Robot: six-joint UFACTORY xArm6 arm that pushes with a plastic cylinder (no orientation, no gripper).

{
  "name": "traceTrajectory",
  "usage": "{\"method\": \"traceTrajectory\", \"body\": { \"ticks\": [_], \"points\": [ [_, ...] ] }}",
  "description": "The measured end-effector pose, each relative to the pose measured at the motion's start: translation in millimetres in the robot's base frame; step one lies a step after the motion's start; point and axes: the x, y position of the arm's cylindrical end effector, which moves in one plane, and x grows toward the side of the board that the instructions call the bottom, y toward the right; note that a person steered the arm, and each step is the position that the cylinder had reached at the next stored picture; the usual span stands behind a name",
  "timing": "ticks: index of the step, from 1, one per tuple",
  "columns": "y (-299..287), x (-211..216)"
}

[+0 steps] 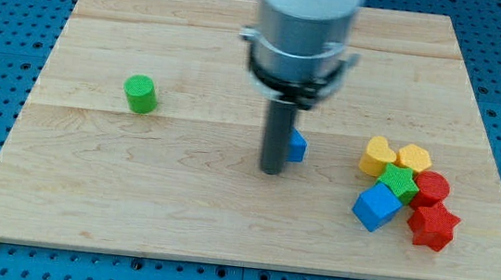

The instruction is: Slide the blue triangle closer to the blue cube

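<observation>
The blue triangle (297, 147) lies near the middle of the wooden board, partly hidden behind my rod. My tip (271, 170) rests on the board just left of and slightly below the triangle, touching or almost touching it. The blue cube (376, 207) sits at the lower right, at the lower left edge of a cluster of blocks, well to the right of the triangle.
The cluster at the right holds a yellow heart (378, 155), a yellow hexagon (414, 158), a green star (401, 182), a red cylinder (432, 188) and a red star (433, 225). A green cylinder (141, 94) stands alone at the left. The board (133, 193) lies on a blue pegboard surface.
</observation>
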Motion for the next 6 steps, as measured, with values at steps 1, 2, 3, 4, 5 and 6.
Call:
{"method": "traceTrajectory", "body": {
  "ticks": [1,2,3,4,5,6],
  "points": [
    [-46.4,-24.7],
    [-15.0,-52.8],
    [42.1,-33.5],
    [78.5,7.5],
    [92.3,23.2],
    [0.2,5.4]
  ]
}}
